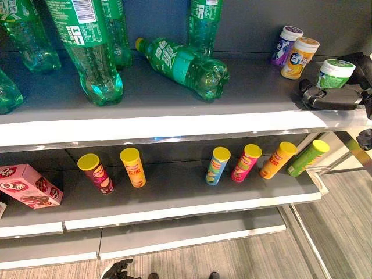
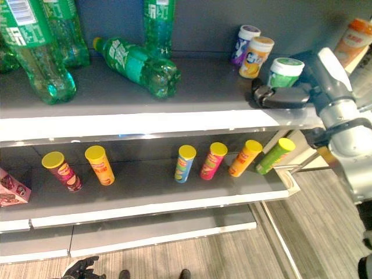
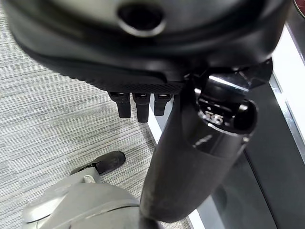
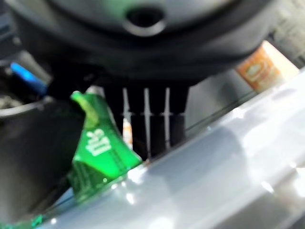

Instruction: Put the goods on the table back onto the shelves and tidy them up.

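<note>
My right hand (image 2: pixel 290 96) rests at the right end of the upper shelf (image 1: pixel 174 119). Its thumb lies in front of a green-lidded gum jar (image 2: pixel 285 71) and its fingers (image 4: pixel 150 119) stand behind it, so the jar's green label (image 4: pixel 97 152) is pinched between them. The jar stands upright on the shelf. Just behind it are a purple jar (image 1: pixel 286 43) and an orange jar (image 1: pixel 300 57). My left hand (image 1: pixel 119 270) hangs low by the floor, fingers (image 3: pixel 138 105) relaxed and holding nothing.
Several green soda bottles stand on the upper shelf, and one bottle (image 1: pixel 183 64) lies on its side. Several yellow-lidded chip cans (image 1: pixel 218 165) line the lower shelf (image 1: pixel 186 206), with a pink box (image 1: pixel 29 186) at its left end.
</note>
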You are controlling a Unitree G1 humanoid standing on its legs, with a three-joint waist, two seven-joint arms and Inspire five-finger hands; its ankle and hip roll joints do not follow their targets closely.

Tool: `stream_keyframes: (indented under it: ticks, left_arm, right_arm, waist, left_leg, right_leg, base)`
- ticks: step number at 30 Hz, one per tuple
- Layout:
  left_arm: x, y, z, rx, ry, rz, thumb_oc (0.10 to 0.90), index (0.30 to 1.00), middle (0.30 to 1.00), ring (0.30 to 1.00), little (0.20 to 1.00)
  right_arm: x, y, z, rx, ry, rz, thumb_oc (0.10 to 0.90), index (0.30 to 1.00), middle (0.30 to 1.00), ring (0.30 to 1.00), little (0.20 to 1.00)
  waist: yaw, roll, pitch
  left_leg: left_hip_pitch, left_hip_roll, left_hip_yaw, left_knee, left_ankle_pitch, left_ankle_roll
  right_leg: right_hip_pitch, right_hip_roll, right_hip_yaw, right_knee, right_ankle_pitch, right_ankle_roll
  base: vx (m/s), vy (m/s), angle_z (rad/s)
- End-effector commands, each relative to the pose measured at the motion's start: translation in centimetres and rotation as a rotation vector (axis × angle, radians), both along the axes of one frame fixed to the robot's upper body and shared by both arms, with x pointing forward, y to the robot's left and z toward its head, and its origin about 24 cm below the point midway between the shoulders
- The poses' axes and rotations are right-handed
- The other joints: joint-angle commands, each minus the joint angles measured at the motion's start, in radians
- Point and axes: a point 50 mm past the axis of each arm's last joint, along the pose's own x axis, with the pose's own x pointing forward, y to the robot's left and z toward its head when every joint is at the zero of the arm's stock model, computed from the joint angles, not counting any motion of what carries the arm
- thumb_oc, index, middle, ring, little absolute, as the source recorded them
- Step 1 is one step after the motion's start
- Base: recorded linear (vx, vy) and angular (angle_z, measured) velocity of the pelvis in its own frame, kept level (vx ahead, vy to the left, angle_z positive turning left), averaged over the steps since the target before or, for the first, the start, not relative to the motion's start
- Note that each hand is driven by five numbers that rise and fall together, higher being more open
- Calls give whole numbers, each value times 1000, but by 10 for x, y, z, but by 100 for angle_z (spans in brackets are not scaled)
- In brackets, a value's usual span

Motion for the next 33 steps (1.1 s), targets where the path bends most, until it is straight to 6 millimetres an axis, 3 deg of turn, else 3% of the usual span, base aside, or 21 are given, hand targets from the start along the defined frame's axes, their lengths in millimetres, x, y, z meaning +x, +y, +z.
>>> stream_keyframes:
  ticks: [1, 13, 22, 26, 33]
  left_arm:
    - [10, 0, 5, 17, -42, -72, 800, 900, 900, 900, 900]
    - [13, 0, 6, 8, -53, -63, 800, 900, 900, 900, 900]
    - [13, -2, 5, -3, -58, -25, 800, 900, 900, 900, 900]
    - [15, -3, 5, -3, -63, -28, 800, 900, 900, 900, 900]
    - [20, -5, 7, -9, -83, -37, 800, 900, 900, 900, 900]
  right_arm:
    - [-18, -4, 68, -53, -256, -43, 800, 900, 900, 900, 900]
    - [-33, -13, 78, 21, -368, -59, 800, 900, 900, 900, 900]
    - [-91, -11, 102, 217, -790, 65, 800, 900, 900, 900, 900]
    - [-109, -3, 95, 319, -924, 170, 800, 900, 900, 900, 900]
    - [-106, 2, 79, 408, -910, 232, 800, 900, 900, 900, 900]
  waist:
    - [65, -20, -38]
    - [58, -20, -38]
    - [42, -8, -47]
    - [39, -1, -52]
    - [32, 5, -53]
  left_leg:
    - [70, 11, -43, 7, -141, -33]
    - [73, 12, -39, 7, -145, -32]
    - [70, 9, -41, 7, -156, -26]
    - [72, 7, -39, 7, -162, -22]
    - [75, 3, -29, 7, -165, -17]
  right_leg:
    - [36, 6, -68, 14, -39, 50]
    - [37, 8, -66, 14, -39, 49]
    - [32, 6, -65, 14, -42, 54]
    - [30, 4, -64, 14, -42, 57]
    - [27, -1, -55, 14, -35, 60]
  base:
    - [0, 0, 0]
    - [0, 0, 0]
    - [0, 0, 0]
    - [0, 0, 0]
    - [0, 23, 0]
